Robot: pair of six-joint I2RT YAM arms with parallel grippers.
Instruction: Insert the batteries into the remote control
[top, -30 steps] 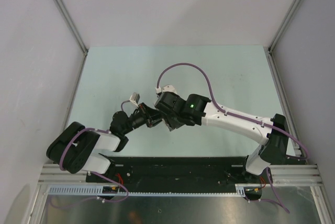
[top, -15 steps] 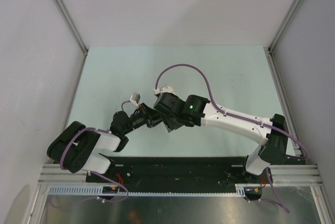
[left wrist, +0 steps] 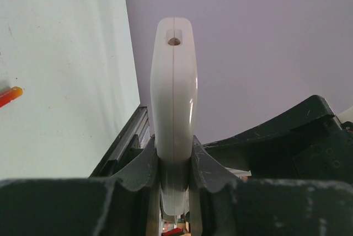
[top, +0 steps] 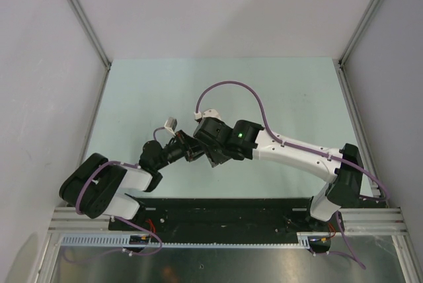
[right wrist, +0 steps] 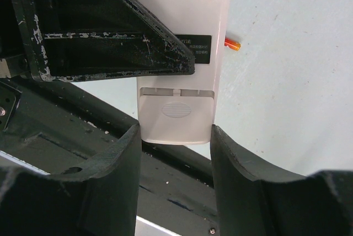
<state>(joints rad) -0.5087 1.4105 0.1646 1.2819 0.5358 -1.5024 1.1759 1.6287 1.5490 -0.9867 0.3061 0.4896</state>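
Note:
My left gripper (left wrist: 174, 156) is shut on the remote control (left wrist: 174, 92) and holds it edge-on, pinched across its thin sides. In the right wrist view the remote's (right wrist: 182, 26) plain white back faces the camera, with its ribbed cover (right wrist: 175, 117) in place at the near end. My right gripper (right wrist: 175, 137) is closed on that end, its fingertips (right wrist: 132, 137) on either side. One orange-red battery (right wrist: 232, 44) lies on the table beside the remote and also shows in the left wrist view (left wrist: 10, 96). In the top view the two grippers (top: 201, 149) meet and hide the remote.
The pale green table (top: 277, 91) runs between grey side walls. The black base rail (top: 231, 210) lies along the near edge, just under the remote's end in the right wrist view (right wrist: 165, 181). A purple cable (top: 231, 84) loops over the right wrist.
My right wrist has shifted slightly left, toward the left gripper. The left arm has stayed still.

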